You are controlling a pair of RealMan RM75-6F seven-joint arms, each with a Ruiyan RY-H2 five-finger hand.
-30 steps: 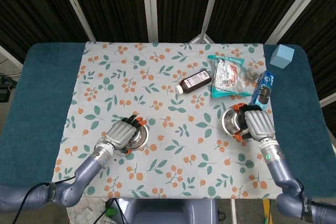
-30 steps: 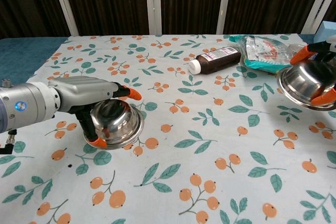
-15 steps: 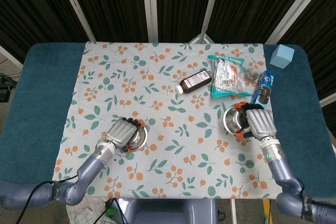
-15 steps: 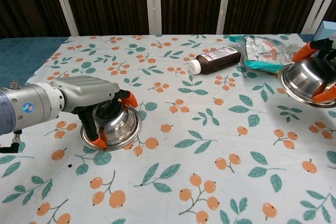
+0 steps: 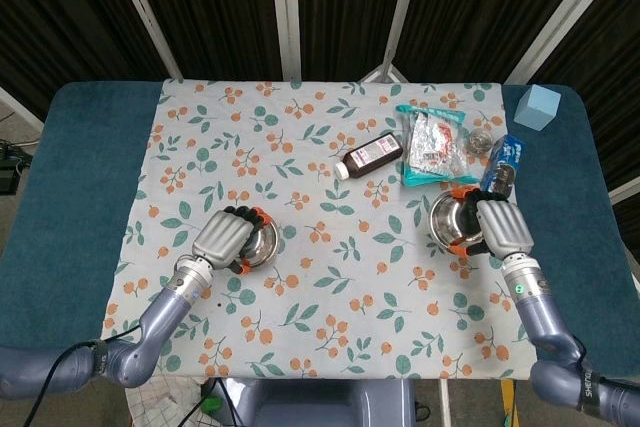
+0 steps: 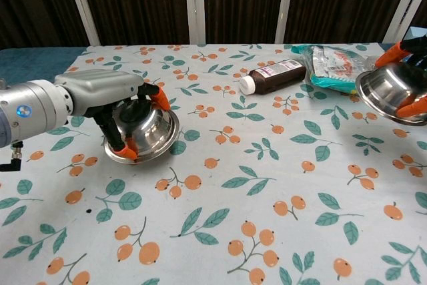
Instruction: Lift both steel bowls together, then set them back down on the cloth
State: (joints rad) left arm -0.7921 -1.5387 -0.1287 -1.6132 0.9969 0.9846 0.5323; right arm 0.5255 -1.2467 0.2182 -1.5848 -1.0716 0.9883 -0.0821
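Observation:
My left hand [image 5: 222,238] [image 6: 100,98] grips a steel bowl [image 5: 260,244] [image 6: 143,131] and holds it tilted above the floral cloth [image 5: 330,277] [image 6: 253,185] at the left. At the right, my right hand [image 5: 500,228] [image 6: 410,71] holds the second steel bowl [image 5: 452,219] [image 6: 390,90], also tilted and off the cloth. Orange fingertips wrap each bowl's rim. The right hand is mostly cut off by the edge of the chest view.
A brown bottle [image 5: 370,157] [image 6: 275,75] lies on its side at the cloth's back middle. A clear snack bag [image 5: 432,145] [image 6: 337,65], a blue cookie packet [image 5: 503,164] and a light blue block [image 5: 537,107] lie at the back right.
Both hands have risen with their bowls. The left bowl has come up off the cloth and moved away from me; the right bowl has gone higher and further right.

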